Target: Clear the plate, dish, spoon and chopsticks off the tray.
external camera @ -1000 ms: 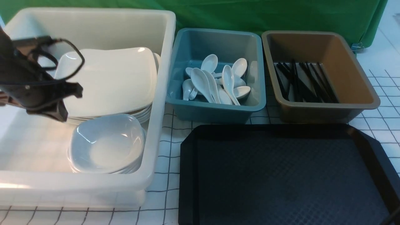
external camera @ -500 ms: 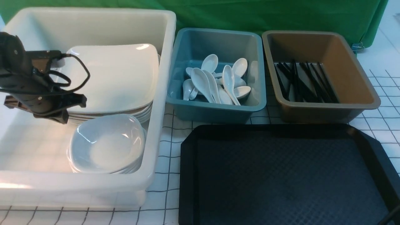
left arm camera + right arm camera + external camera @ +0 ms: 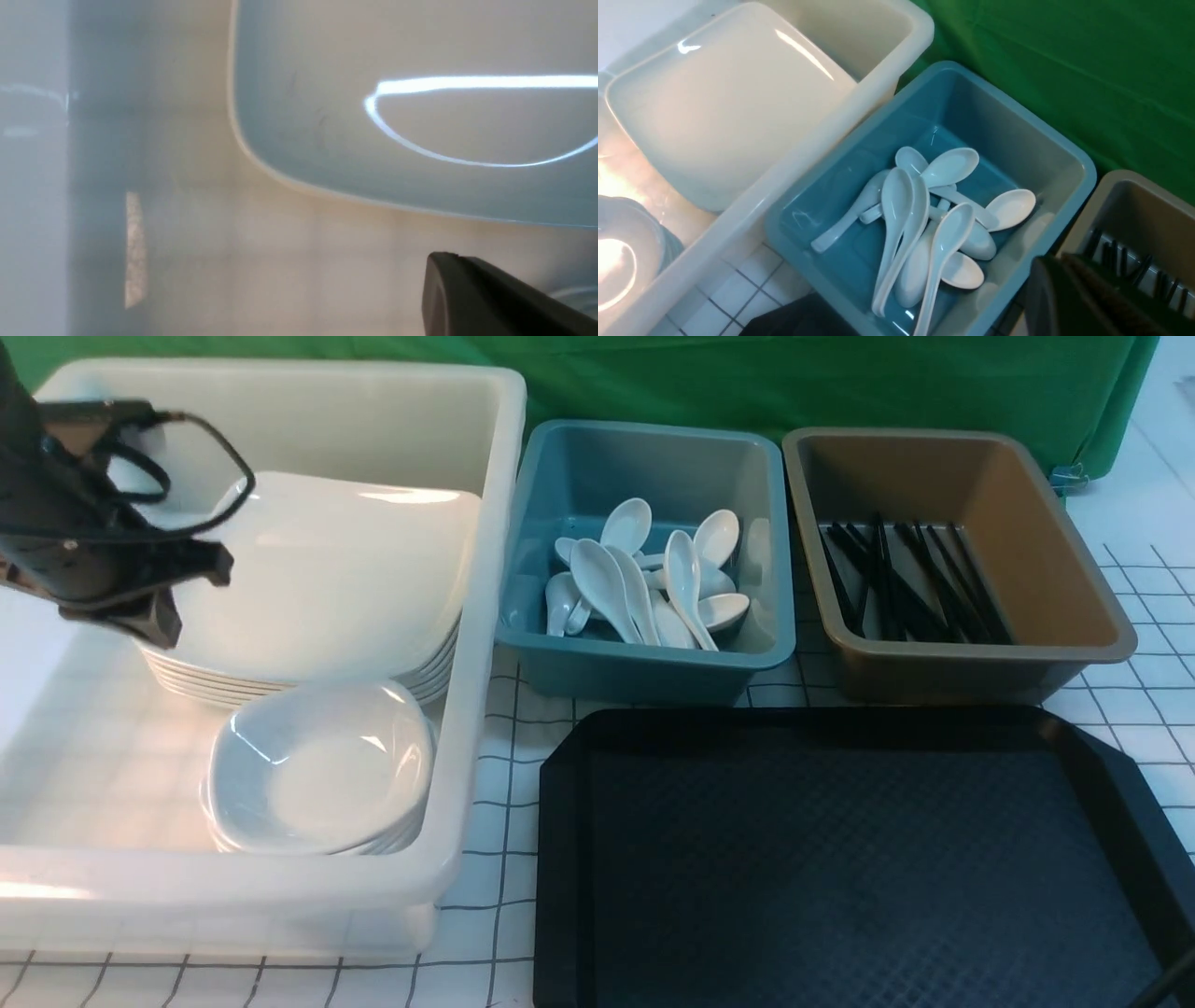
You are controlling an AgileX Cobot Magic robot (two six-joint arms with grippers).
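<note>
Hovering closed and empty, left gripper (image 3: 154, 616) overhangs plate (image 3: 327, 579).

Grid-lined table (image 3: 495, 859): white tub (image 3: 467, 616), blue tub (image 3: 644, 667), brown tub (image 3: 980, 667), tray (image 3: 840, 859).

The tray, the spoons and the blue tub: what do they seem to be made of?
The tray looks like matte black plastic, judging by its fine diamond texture and dull sheen. The spoons look like glazed ceramic or melamine: white and glossy with bright highlights, so the look leaves it open. The blue tub looks like moulded plastic, with smooth, slightly shiny walls and a rounded rim.
</note>
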